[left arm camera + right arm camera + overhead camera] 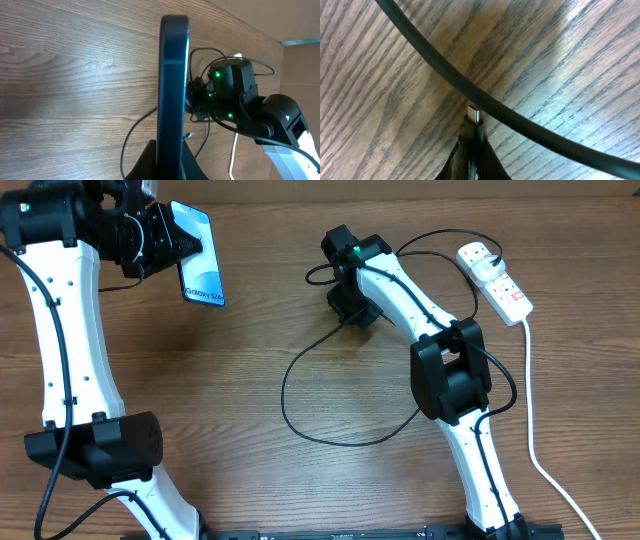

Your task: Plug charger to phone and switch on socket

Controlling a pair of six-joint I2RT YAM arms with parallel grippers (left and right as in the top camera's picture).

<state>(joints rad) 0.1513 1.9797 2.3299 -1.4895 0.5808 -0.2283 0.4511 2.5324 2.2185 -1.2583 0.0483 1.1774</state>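
Note:
My left gripper (pixel 170 242) is shut on the phone (pixel 198 254), holding it above the table at the far left with its light blue "Galaxy S24" screen facing up. In the left wrist view the phone (pixel 173 85) stands edge-on between my fingers (pixel 167 165). My right gripper (pixel 352 308) is shut on the charger connector tip (pixel 474 122), just above the wood. The black charger cable (pixel 310 430) loops over the table's middle and runs to the socket (pixel 495 280), a white power strip at the far right. A loop of the cable (pixel 470 87) crosses in front of the tip.
The socket's white cord (pixel 532 430) runs down the right side to the front edge. The right arm's base joint (pixel 455 375) stands between the cable loop and the cord. The left arm's base (pixel 95 445) stands at the front left.

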